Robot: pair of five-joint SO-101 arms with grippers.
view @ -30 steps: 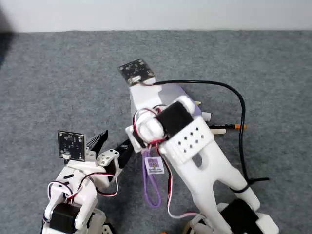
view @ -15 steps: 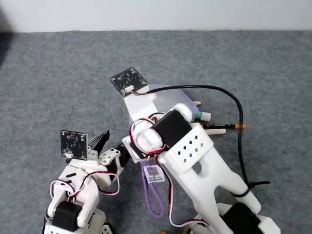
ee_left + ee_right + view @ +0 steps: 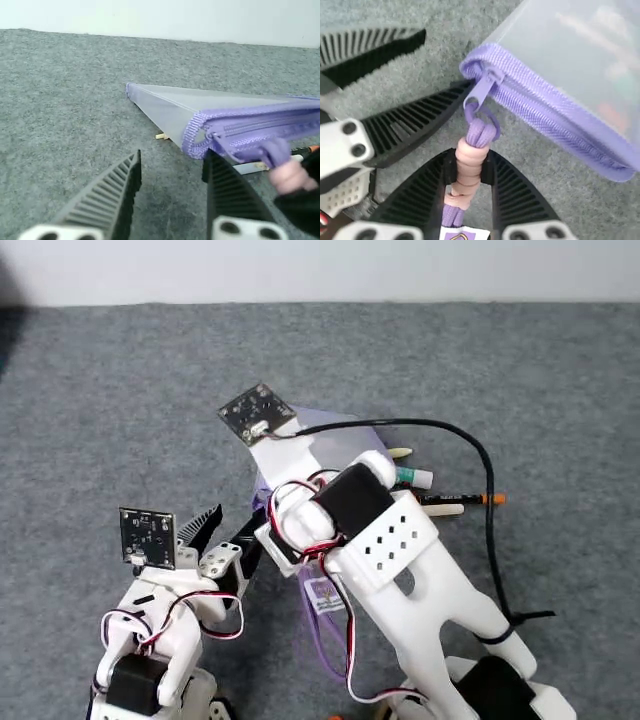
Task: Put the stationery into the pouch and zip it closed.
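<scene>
While the right gripper [image 3: 469,156] is clamped on the pink beaded pull [image 3: 468,187] of a purple cord, that cord runs up to the purple zipper slider [image 3: 487,82], which sits at the corner end of the zip. The translucent frosted pouch with purple fabric trim [image 3: 200,107] is on the grey carpet [image 3: 120,390], with this corner raised toward the arms. The left gripper [image 3: 172,160] hangs just in front of that corner, its ribbed black jaws spread apart and holding nothing. From above, a loop of the purple cord [image 3: 325,650] trails under the right arm with a small paper tag [image 3: 320,595] on it. An orange-tipped pen [image 3: 462,502], a white-capped marker [image 3: 412,478] and a cream-tipped pen [image 3: 398,453] stick out past the pouch's right side; whether they lie inside it I cannot tell.
</scene>
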